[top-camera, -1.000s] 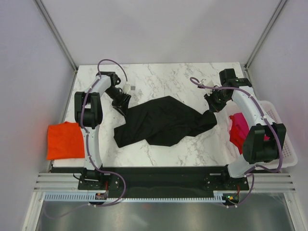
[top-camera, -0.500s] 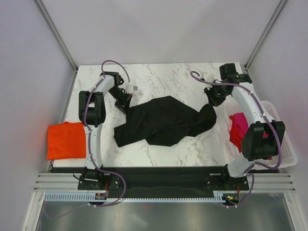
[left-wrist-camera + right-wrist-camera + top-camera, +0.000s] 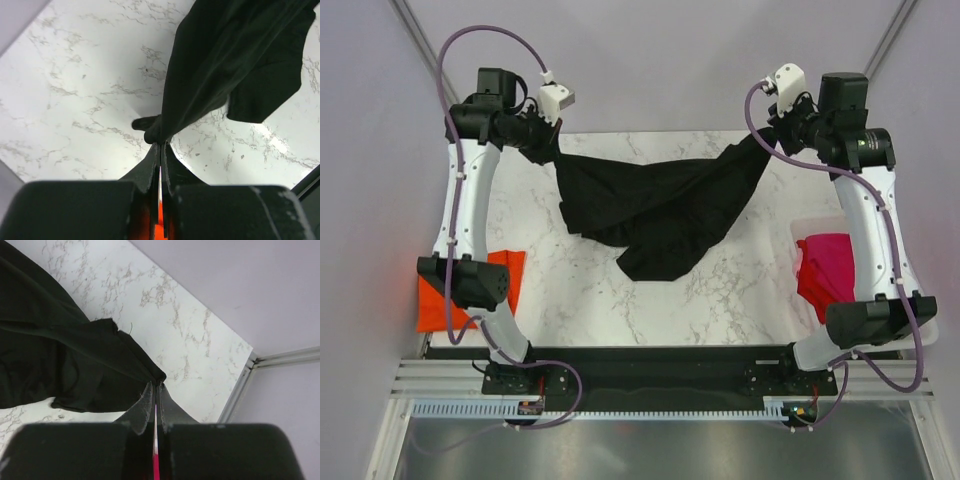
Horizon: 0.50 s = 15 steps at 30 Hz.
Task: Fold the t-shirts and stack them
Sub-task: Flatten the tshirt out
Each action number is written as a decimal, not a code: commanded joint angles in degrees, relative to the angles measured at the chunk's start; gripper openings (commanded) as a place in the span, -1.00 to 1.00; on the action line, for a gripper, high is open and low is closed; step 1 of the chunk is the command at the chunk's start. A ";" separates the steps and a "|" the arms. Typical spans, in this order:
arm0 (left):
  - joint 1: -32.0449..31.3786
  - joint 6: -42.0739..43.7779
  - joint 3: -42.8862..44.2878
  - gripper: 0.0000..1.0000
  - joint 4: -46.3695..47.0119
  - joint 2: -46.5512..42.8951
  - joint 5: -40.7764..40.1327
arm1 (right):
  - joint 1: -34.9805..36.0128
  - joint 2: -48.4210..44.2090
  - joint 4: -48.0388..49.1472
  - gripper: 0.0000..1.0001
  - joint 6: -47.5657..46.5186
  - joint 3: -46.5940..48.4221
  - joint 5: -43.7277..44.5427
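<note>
Black shirt [image 3: 655, 205] hangs in the air between the two hands, over the far half of the surface [image 3: 720, 300]. Left hand [image 3: 160, 146] is pinched together on one bunched end of the cloth. Right hand [image 3: 156, 386] is pinched together on the other end. In each wrist view the fingers meet with black cloth caught at the tips and no gap between them. The long axis of the shirt runs left to right, hand to hand, roughly level. The middle sags, and a loose fold droops toward the near side, lowest about midway between the arms. Cannot tell whether that fold touches the surface or clears it. The cloth is gathered and wrinkled rather than spread flat, and no neck label can be made out. Judgement: the coming move is to regrip the shirt with the left hand. For that the hanging fold lies below and nearward of both hands, neither arm is the nearer, and both hold the far edge. Orange shirt [image 3: 432, 300] lies on the near left edge of the surface, beside the left arm and partly hidden by it, well apart from the black one. Containers: one white basket [image 3: 792, 243] at the right, beside the right arm, with the pink shirt [image 3: 825, 270] crumpled inside it. A red cloth is also seen in it.
</note>
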 commanded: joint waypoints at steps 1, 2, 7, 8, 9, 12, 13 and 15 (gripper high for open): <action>0.64 1.87 0.38 -0.95 -1.57 -2.64 -2.73 | 0.01 -4.34 3.03 -1.00 1.45 0.60 1.05; 0.82 1.52 0.64 -0.96 -1.48 -3.53 -2.73 | 0.01 -5.22 3.47 -1.00 1.45 0.16 1.05; 1.08 0.90 3.80 -0.95 -0.60 -7.48 -3.70 | 0.01 -10.32 6.29 -1.00 2.59 -0.82 1.14; 1.08 0.73 5.64 -0.95 -0.51 -8.45 -3.79 | 0.01 -10.76 6.47 -1.00 2.94 -0.38 0.97; 1.08 0.64 6.53 -0.95 -0.34 -8.98 -3.87 | 0.10 -11.55 6.47 -1.00 3.29 1.02 1.05; 1.08 0.20 9.52 -0.96 1.68 -11.78 -4.05 | 0.01 -13.91 7.34 -1.00 4.35 3.57 0.96; 1.08 0.11 9.61 -0.95 2.64 -12.84 -3.96 | 0.10 -14.62 7.78 -1.00 4.79 3.84 0.96; 1.08 -0.15 8.91 -0.95 5.98 -16.35 -4.05 | 0.01 -17.16 8.49 -1.00 5.23 3.76 1.05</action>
